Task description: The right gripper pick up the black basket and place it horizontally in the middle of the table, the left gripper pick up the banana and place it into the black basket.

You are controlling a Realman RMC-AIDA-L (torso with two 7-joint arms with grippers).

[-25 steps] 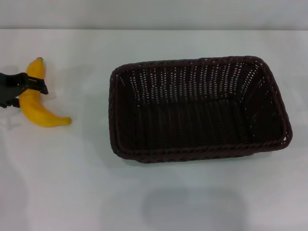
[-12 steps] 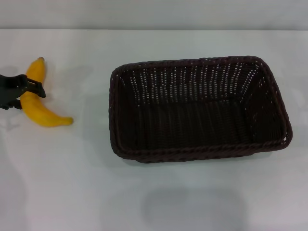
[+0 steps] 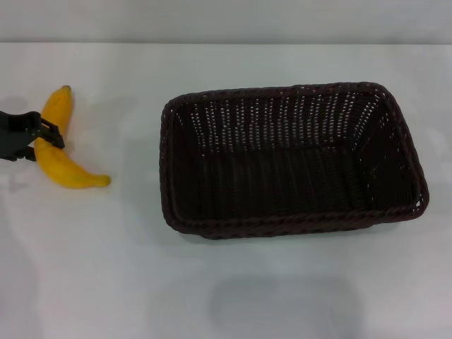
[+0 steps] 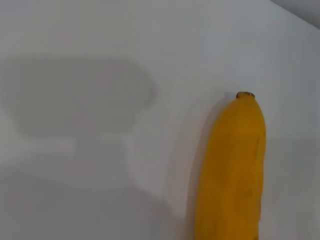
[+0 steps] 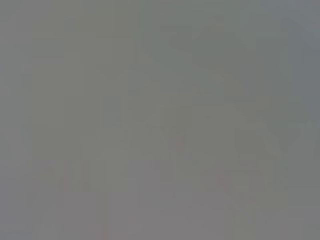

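Observation:
The black basket [image 3: 182,224] stands lengthwise across the middle of the white table [image 3: 99,268], open side up and empty. The yellow banana [image 3: 68,173] lies at the far left of the table, well apart from the basket, its dark tip pointing away from me. My left gripper [image 3: 44,138] reaches in from the left edge and is closing across the banana's middle. The left wrist view shows the banana [image 4: 232,170] close up over the white surface. The right gripper is out of view; its wrist view is plain grey.
A soft shadow lies on the table in front of the basket [image 3: 282,304]. The table's far edge [image 3: 226,44] meets a grey wall.
The banana has shifted slightly right and toward me between the left gripper's fingers, and the gripper has moved with it. The basket has not moved.

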